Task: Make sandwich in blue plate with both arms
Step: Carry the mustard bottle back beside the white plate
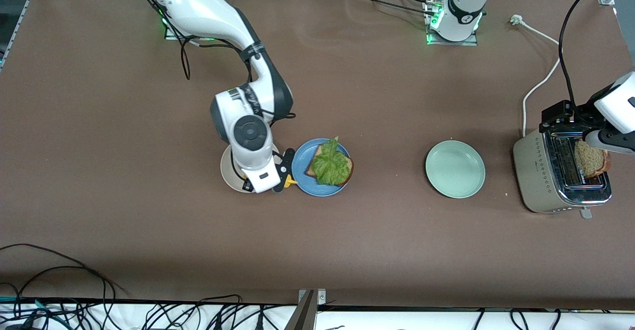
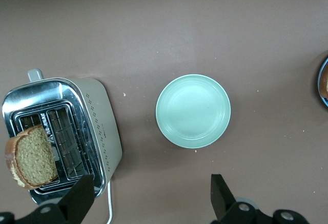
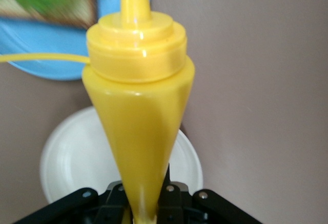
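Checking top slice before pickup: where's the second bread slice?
Front view: the second bread slice stands in the toaster slot at the left arm's table end, beside the mint-green plate.

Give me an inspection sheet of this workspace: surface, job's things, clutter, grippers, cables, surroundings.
Surface: brown table, a few crumbs.
Job's things: blue plate holds a bread slice under lettuce; second bread slice stands in the toaster.
Clutter: green plate; white plate.
Grippers: right gripper shut on yellow bottle, over the white plate beside the blue plate; left gripper open, over the table beside the toaster.
Cables: white cord by toaster; black cables at table edge.
Surroundings: metal frame rails around the table.
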